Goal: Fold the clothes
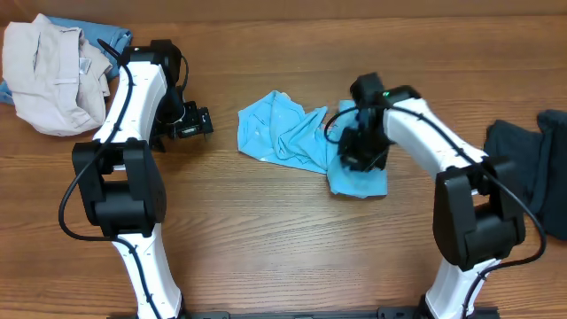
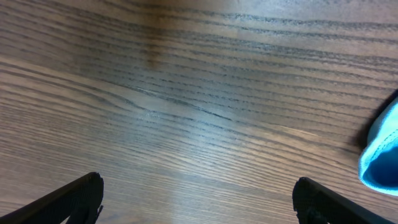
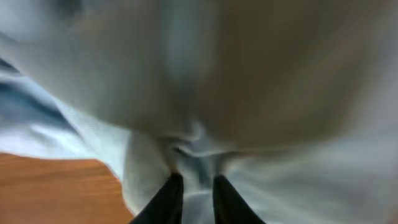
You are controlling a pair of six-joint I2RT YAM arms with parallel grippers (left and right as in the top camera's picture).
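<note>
The sky-blue T-shirt (image 1: 292,137) lies crumpled in the middle of the wooden table. My right gripper (image 1: 359,151) is down on the shirt's right part, and in the right wrist view its fingers (image 3: 194,186) are shut on a fold of the pale blue cloth (image 3: 249,124), which fills that view. My left gripper (image 1: 197,122) is open and empty, low over bare wood to the left of the shirt. In the left wrist view its fingers (image 2: 199,199) are spread wide, and an edge of the blue shirt (image 2: 380,155) shows at the right.
A beige garment (image 1: 49,75) lies over a denim-blue one (image 1: 106,37) at the back left. A dark navy garment (image 1: 532,168) lies at the right edge.
</note>
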